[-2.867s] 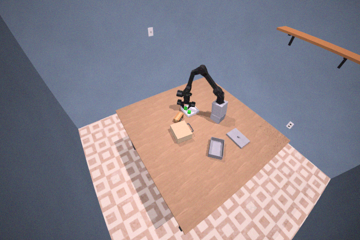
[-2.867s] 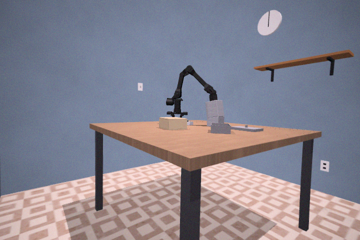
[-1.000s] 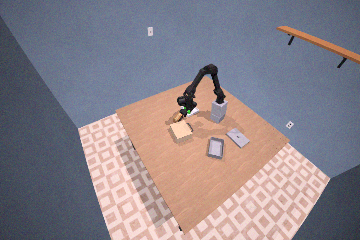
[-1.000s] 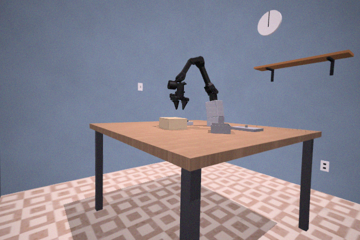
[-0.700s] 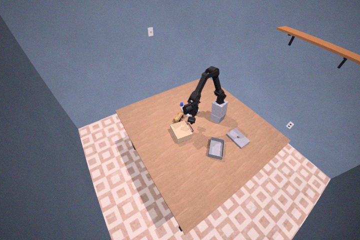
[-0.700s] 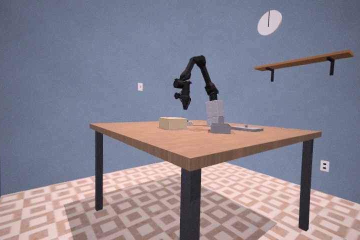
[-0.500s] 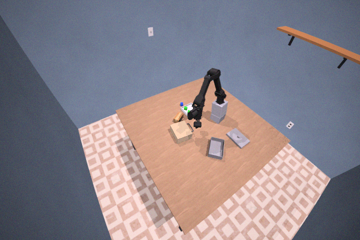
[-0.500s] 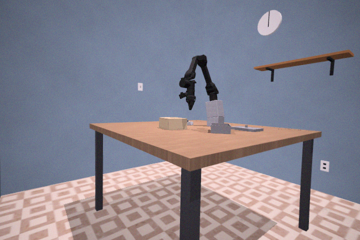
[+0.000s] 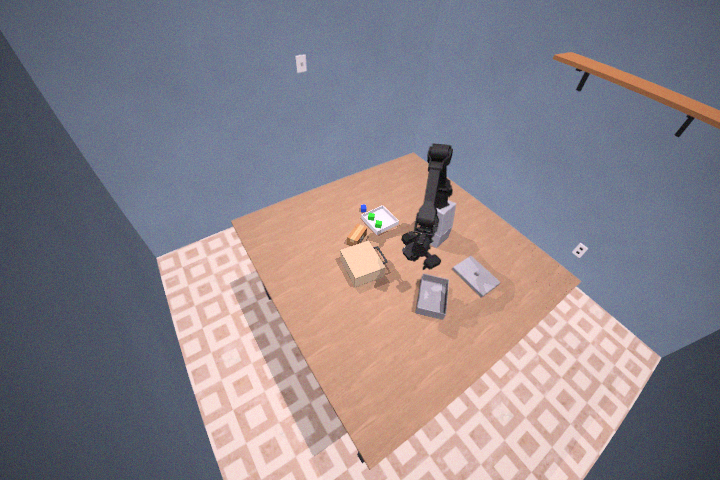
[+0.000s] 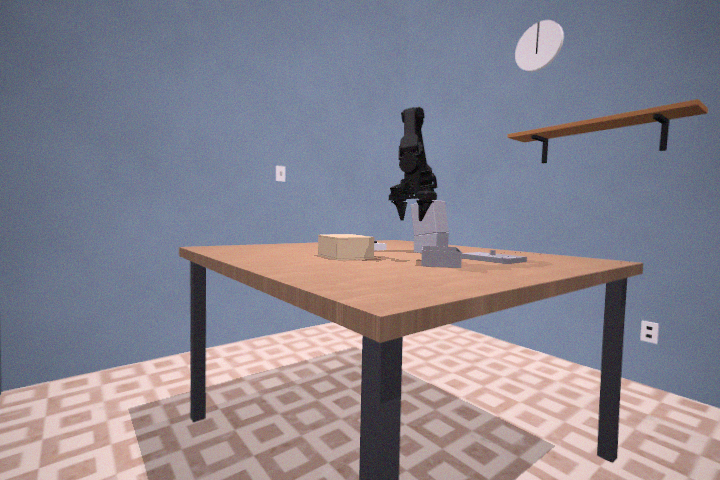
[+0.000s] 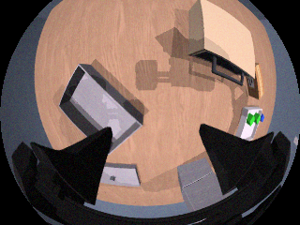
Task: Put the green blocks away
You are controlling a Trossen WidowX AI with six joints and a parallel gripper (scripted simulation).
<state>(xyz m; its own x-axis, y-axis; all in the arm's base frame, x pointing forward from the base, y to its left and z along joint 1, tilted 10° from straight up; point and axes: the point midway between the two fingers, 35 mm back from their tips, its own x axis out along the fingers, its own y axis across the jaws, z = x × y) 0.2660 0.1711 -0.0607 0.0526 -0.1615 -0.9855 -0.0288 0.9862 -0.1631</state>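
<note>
A white shallow basket (image 9: 386,213) (image 11: 246,129) stands upright at the back of the table. Two green blocks (image 9: 371,216) (image 9: 378,224) lie inside it; in the wrist view they show as a green patch (image 11: 251,119). A blue block (image 9: 363,208) (image 11: 262,116) sits on the table just behind the basket. My gripper (image 9: 420,257) (image 10: 410,213) (image 11: 157,130) is open and empty. It hangs high over the table between the tan drawer unit (image 9: 362,263) (image 10: 345,246) (image 11: 221,32) and the open grey box (image 9: 431,295) (image 10: 440,256) (image 11: 100,107), which looks empty inside.
The grey box lid (image 9: 475,275) (image 10: 494,257) (image 11: 119,175) lies flat on the table (image 9: 344,350) beside the box. A small wooden piece (image 9: 356,233) (image 11: 258,82) lies between the drawer unit and the basket. The arm's grey base (image 9: 443,223) (image 10: 429,226) stands behind the gripper.
</note>
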